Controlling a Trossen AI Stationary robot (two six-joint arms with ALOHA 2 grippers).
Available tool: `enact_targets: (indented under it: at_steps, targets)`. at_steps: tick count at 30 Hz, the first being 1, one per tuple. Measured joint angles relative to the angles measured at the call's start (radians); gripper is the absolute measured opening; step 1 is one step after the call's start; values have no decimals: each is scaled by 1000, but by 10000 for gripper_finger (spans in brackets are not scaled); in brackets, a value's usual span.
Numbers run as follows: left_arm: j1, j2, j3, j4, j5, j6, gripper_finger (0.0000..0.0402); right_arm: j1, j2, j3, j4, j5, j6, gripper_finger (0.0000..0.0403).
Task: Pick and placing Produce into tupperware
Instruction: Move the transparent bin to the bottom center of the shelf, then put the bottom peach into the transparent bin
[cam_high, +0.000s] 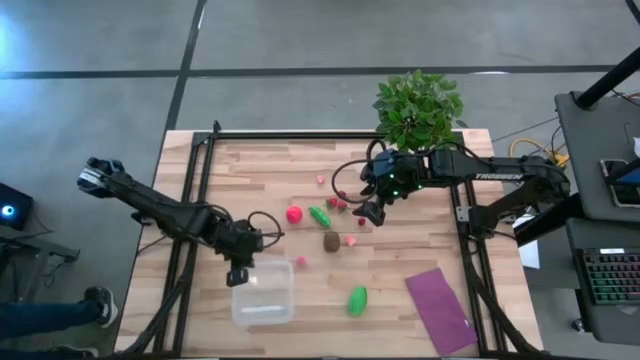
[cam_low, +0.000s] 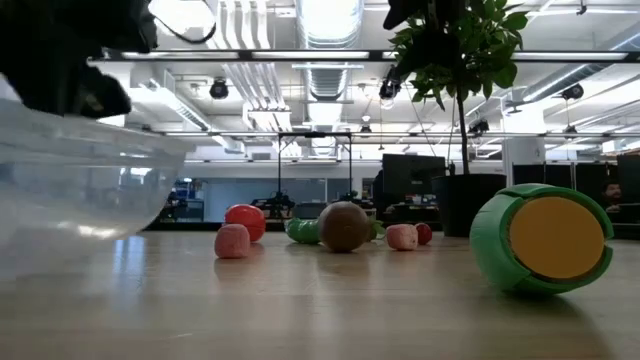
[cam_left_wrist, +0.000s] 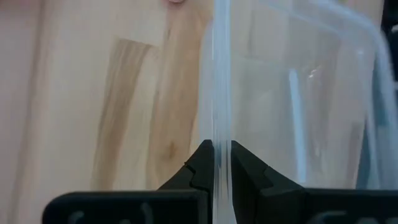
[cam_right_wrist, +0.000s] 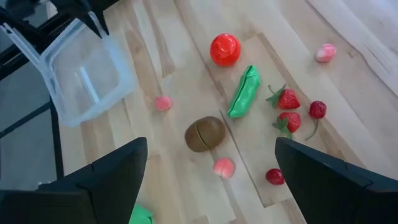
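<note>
High view: wooden table (cam_high: 420, 270); left jaws (cam_high: 238, 277) clamp tupperware (cam_high: 264, 293) rim, right jaws (cam_high: 370, 212) gape wide.

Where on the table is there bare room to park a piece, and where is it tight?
Free: bare wood between the tupperware and the lone green piece, and the table's far-left stretch. Crowded: the middle, around the red ball, brown oval and strawberries, under the open right pincer.
</note>
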Motion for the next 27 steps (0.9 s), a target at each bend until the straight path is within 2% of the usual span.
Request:
enact_targets:
  at_steps: [6,12,20,27]
  targets:
    - [5,1,-105,148,-6,-80,8,1,3,-5,-2,-1,22,345]
    - [3,3,-174,202,-4,-159,42,21,12,-10,-35,-2,18,345]
    - [1,-8,-140,239,-12,-170,85,47,32,-13,-26,-2,0,345]
    - [0,-54,-128,220,-13,-215,154,93,95,-13,9,-3,-64,345]
